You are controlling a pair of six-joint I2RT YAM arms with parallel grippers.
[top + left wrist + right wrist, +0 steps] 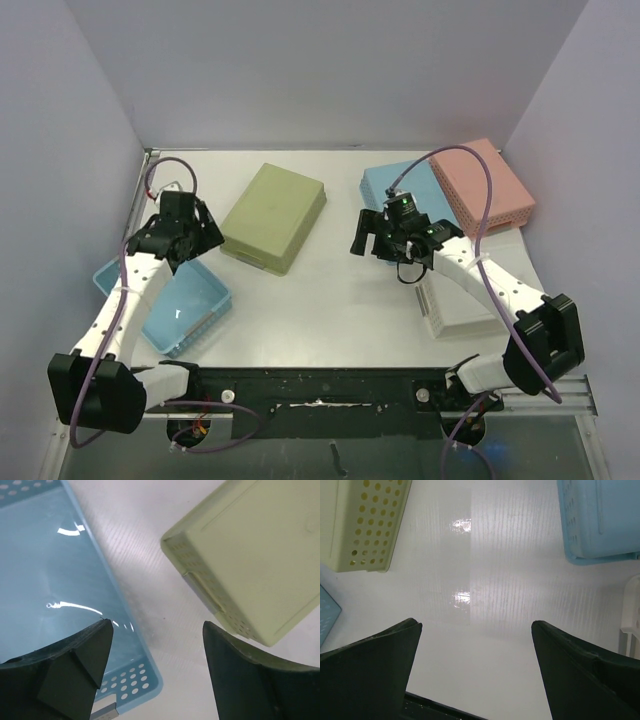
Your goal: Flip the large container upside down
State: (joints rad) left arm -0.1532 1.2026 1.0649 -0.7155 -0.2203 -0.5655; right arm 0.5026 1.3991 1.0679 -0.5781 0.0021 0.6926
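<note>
left end effector beside green container

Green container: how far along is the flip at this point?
Done, it seems: the green container lies bottom-up on the table, its flat base facing the overhead camera. In hand: nothing. The left tool is open just beside it, next to the upright blue basket, and the right tool is open over bare table. Left: probably only backing the arms away.
</note>
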